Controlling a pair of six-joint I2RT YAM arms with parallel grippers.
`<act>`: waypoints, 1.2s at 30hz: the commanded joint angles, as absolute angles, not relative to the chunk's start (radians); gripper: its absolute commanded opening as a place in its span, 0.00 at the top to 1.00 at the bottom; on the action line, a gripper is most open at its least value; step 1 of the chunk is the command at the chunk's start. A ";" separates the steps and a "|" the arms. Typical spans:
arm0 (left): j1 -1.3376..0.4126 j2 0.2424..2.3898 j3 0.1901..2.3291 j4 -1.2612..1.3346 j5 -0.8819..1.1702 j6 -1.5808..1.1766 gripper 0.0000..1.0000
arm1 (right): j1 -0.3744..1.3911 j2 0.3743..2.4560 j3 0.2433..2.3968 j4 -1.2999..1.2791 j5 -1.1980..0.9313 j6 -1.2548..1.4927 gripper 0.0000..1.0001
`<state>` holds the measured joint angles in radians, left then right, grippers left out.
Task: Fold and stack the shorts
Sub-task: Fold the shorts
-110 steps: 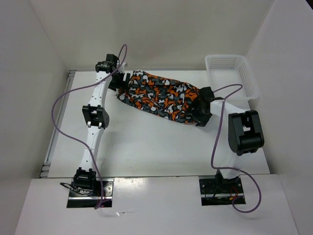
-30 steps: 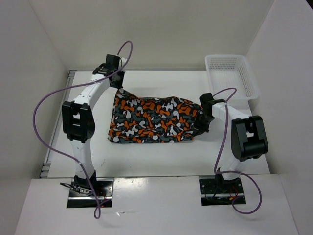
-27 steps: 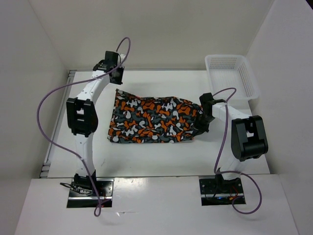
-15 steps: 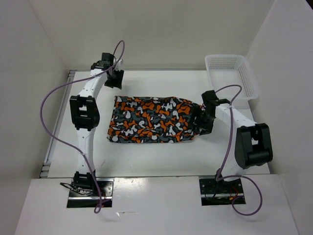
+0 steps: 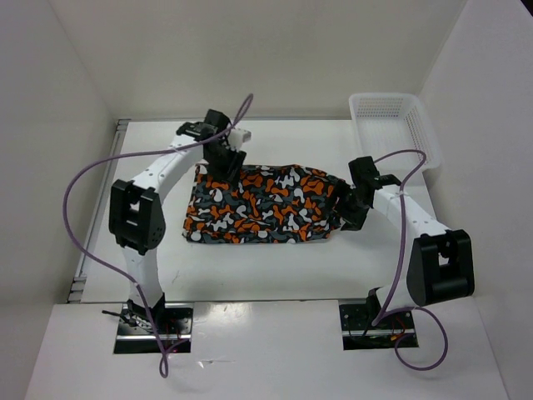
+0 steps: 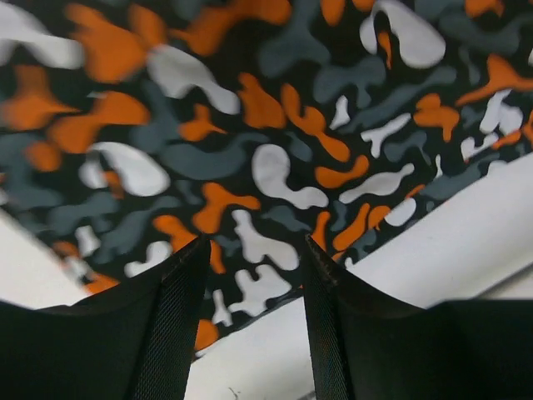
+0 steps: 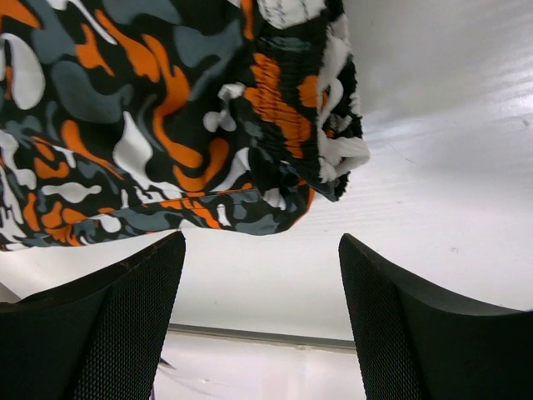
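Since a second ago the left gripper [image 5: 226, 160] has let the far-left corner of the shorts [image 5: 265, 204] drop and swung rightward along their far edge, while the right arm's elbow has shifted outward and its gripper [image 5: 351, 212] has let go of the cloth. The left gripper now hangs over the far edge of the shorts, its fingers parted and holding nothing; in its wrist view the left gripper [image 6: 254, 246] looks down on the shorts [image 6: 250, 125], which fill the space ahead of and below its fingertips, with an edge of the cloth crossing just under them and bare table [image 6: 441, 242] off to one side. The right gripper sits at the shorts' right end with its fingers spread wide and released. In its wrist view the right gripper [image 7: 262, 242] has only table [image 7: 433, 125] between the fingers, and the gathered end of the shorts [image 7: 166, 108] lies just ahead of the tips, apart from them. The shorts lie flat on the table [image 5: 250, 271], stretched between the two grippers. The white mesh basket [image 5: 391, 125] stands beyond the right gripper, well apart.
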<state>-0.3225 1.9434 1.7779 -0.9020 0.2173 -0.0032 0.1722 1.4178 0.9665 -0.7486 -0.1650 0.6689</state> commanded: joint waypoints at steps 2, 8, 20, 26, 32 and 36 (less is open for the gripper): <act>-0.348 2.081 1.761 -0.930 0.264 0.000 0.45 | 0.170 1.387 0.939 -0.724 -0.161 0.698 0.21; -0.337 2.177 1.871 -0.755 0.215 0.000 0.45 | 0.170 1.387 0.939 -0.724 -0.152 0.709 0.22; -0.305 2.356 2.129 -0.682 0.118 0.000 0.44 | 0.170 1.387 0.920 -0.715 -0.143 0.709 0.22; -0.273 2.459 2.296 -0.716 0.127 0.000 0.41 | 0.170 1.387 0.920 -0.715 -0.133 0.709 0.22; -0.252 2.392 2.326 -0.793 0.196 0.000 0.37 | 0.170 1.356 0.905 -0.707 -0.124 0.802 0.12; -0.225 2.275 2.232 -0.844 0.261 0.000 0.32 | 0.160 1.356 0.832 -0.591 -0.163 0.889 0.05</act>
<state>-0.2394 2.4264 2.2719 -0.7898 0.1875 -0.0032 0.1711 1.3788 0.8814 -0.6823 -0.1497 0.7933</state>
